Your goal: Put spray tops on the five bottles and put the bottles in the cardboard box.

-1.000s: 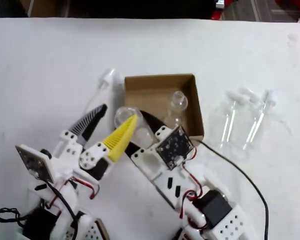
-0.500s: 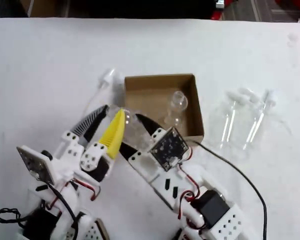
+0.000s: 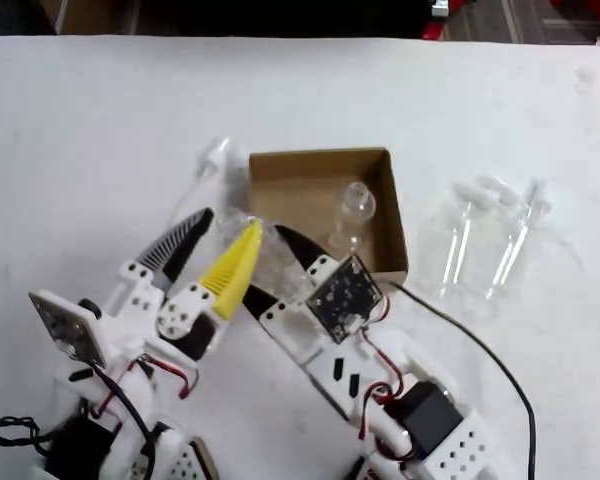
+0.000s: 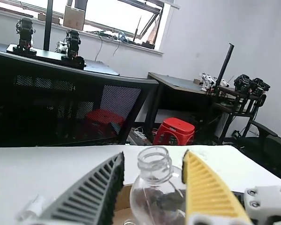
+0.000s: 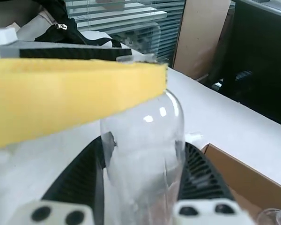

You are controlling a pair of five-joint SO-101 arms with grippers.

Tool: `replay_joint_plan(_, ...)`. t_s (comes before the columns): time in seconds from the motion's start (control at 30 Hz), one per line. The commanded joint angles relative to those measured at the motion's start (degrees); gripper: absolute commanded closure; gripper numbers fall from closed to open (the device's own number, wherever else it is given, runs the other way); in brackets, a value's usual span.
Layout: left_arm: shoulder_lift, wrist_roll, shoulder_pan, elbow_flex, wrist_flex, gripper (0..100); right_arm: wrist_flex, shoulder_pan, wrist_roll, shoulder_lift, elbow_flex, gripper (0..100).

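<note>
We grip the bottle (image 5: 140,122) by its body in our right claw (image 5: 144,154). Our left claw (image 4: 153,157) stands open, straddling its neck, and the box (image 3: 295,185) lies just beyond both claws on the table (image 3: 100,120).

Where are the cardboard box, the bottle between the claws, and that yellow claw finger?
cardboard box (image 3: 298,192), high view, bare inside floor.
bottle (image 4: 154,164), left wrist view, open neck.
yellow claw finger (image 4: 207,190), left wrist view, ribbed inner face.

Clear bottle (image 3: 272,264) at near-left corner of cardboard box (image 3: 300,188), gripped in right claw (image 3: 263,261); left claw (image 3: 230,222) spread around its top.
</note>
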Motion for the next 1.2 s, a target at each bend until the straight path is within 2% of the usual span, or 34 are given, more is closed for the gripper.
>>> replay_joint_plan(0.0,0.4,-0.5,-0.2,-2.9,-0.1,81,-0.1,-0.9,3.3,-0.8,-0.9,98.2)
replay_joint_plan(0.17,0.4,-5.9,3.6,-4.0,0.6,86,0.3,-2.8,6.0,-2.2,-0.7,98.2)
replay_joint_plan(0.53,0.3,-6.2,4.0,-4.0,0.7,98,0.7,-2.9,6.2,-5.5,0.8,98.2)
replay_joint_plan(1.17,0.3,-6.2,4.0,-4.0,0.4,98,-2.8,-2.7,6.2,-6.0,2.6,97.5)
